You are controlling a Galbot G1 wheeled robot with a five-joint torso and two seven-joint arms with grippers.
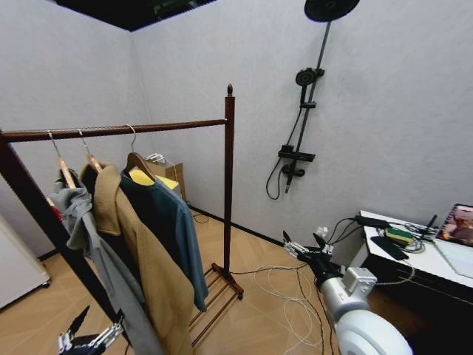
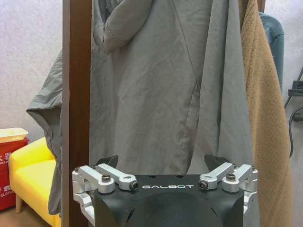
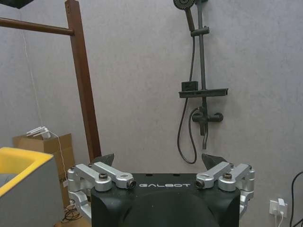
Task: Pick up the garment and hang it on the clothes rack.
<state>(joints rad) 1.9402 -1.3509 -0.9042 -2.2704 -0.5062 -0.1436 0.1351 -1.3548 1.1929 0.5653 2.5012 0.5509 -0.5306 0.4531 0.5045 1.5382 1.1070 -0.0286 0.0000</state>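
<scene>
Head view: the garment [image 1: 174, 229] already hangs on the rack [image 1: 228, 185]; the right gripper [image 1: 307, 248] is open, empty, well clear. Left wrist view: left gripper [image 2: 161, 165] open, empty. Right wrist view: hanging looks done; next calls for backing off

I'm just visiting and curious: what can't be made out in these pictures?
- Teal jacket: its left side hidden behind the tan coat, head view.
- Rack: left post's top cut by the picture edge, head view.
- Grey jacket: hanger and hem cut off, left wrist view.
</scene>
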